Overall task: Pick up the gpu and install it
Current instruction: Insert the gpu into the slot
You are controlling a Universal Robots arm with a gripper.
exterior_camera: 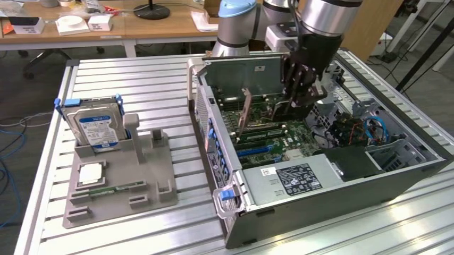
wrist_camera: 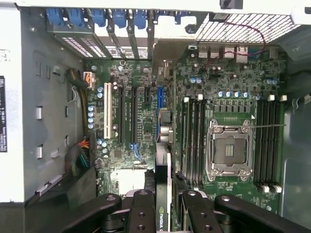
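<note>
Brown-boarded gpu [wrist_camera: 162,219], slim, with a green logo on its face. It stands edge-on between the gripper's fingers [wrist_camera: 142,213], above the motherboard [wrist_camera: 129,68] of the open computer case [exterior_camera: 319,212]. Its far end points toward the row of blue retainers [wrist_camera: 119,18] on the case's rear wall, in line with a blue slot [wrist_camera: 159,99]. Whether its lower edge has met a slot cannot be told. In the exterior view it appears as a thin, slightly tilted strip [exterior_camera: 246,111] inside the case.

Gripper [wrist_camera: 167,203], one, black, on a silver arm [exterior_camera: 326,16]. It reaches down into the case [exterior_camera: 303,98]. Its fingers are drawn partway together and clamped on the near end of the gpu.

Motherboard fittings:
- An uncovered processor socket [wrist_camera: 228,150].
- Banks of memory slots [wrist_camera: 267,141] on either side of the socket.

Power supply [exterior_camera: 298,178], silver with a black label, at the near end of the case.

Grey tray [exterior_camera: 152,170], on the slatted metal table [exterior_camera: 142,85], well apart from the case on the exterior view's left. It holds:
- A hard drive [exterior_camera: 95,127] with a blue-and-white label, upright in a blue-handled cradle.
- A silver square chip [exterior_camera: 91,174], lying flat.
- A narrow green memory stick [exterior_camera: 117,187], lying just beside the chip.

Wooden desks [exterior_camera: 163,26], behind the table, carrying small boxes and a lamp base.
</note>
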